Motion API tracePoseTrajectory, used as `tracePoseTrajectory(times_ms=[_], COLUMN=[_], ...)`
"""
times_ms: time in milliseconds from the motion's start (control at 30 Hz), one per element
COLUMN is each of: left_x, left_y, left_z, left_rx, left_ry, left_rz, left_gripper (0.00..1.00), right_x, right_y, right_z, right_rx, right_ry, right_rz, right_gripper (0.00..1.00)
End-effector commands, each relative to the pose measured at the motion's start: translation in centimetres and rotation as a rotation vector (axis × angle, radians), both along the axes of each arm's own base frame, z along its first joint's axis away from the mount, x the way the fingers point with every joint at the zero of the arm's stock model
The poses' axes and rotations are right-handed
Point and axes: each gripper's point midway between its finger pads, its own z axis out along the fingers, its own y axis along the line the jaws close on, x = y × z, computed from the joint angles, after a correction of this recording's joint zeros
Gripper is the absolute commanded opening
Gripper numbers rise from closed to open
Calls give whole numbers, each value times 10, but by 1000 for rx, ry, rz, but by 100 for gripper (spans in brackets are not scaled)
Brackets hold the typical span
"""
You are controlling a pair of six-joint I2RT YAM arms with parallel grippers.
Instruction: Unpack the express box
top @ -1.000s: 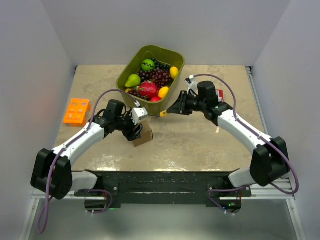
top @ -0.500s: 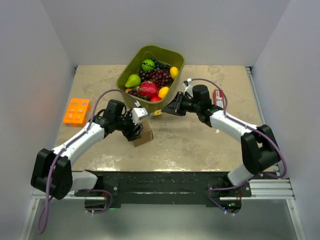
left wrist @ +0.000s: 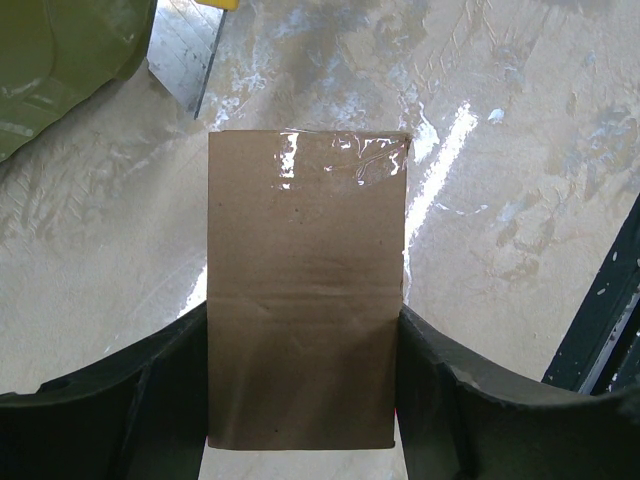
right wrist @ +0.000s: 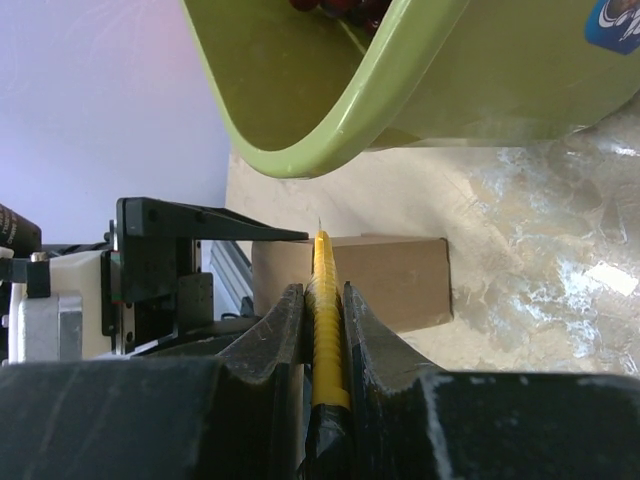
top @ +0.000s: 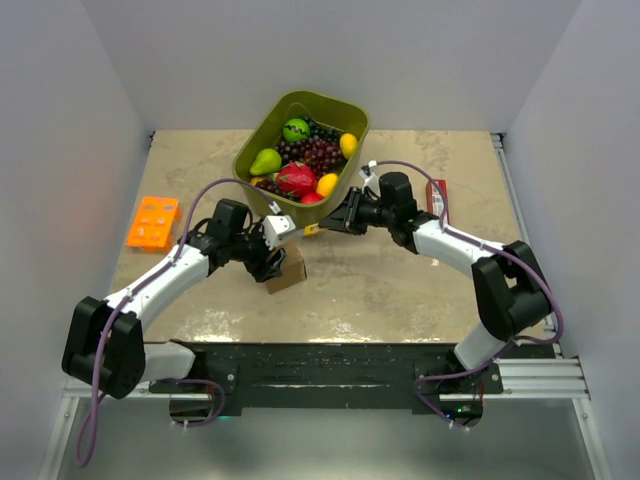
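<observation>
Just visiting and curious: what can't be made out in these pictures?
1) Inside the express box: left wrist view, the box is closed and taped.
2) The box's underside: left wrist view, turned away from the camera between the left gripper fingers.
3) The yellow cutter handle: right wrist view, buried in the right gripper.
4) The red packet: top view, partly behind the right arm.

**Brown, yellow, green**

Between the jaws of the black left gripper (left wrist: 302, 312): plain brown box (left wrist: 300, 220), clear glossy tape (left wrist: 335, 155) across its far end. Between the black right gripper's (right wrist: 322, 290) jaws: ridged yellow knife (right wrist: 328, 350). Beyond both: olive-green tub (right wrist: 330, 130), mottled beige table (left wrist: 520, 150).
</observation>
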Motion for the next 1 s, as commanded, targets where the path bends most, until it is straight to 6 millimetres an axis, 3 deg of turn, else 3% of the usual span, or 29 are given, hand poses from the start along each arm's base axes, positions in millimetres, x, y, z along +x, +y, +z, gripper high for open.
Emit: tracePoseTrajectory(times_ms=[0, 567, 700, 967], left_x=[-9, -4, -1, 8], left_y=[4, 6, 9, 14], left_z=[-10, -14, -17, -20], left_rx=[18, 35, 50, 55], left_ry=[62, 57, 52, 52], left_rz=[-8, 18, 43, 99], left_gripper=[15, 8, 0, 0], right_x=[1, -12, -16, -23], right_y=[7, 6, 4, 3], right_z=[17, 10, 8, 8], right_rx=[35, 14, 2, -7], right_ry=[-48, -18, -8, 1], right_rz=[34, 88, 95, 118], right_gripper=[0, 0, 0, 0])
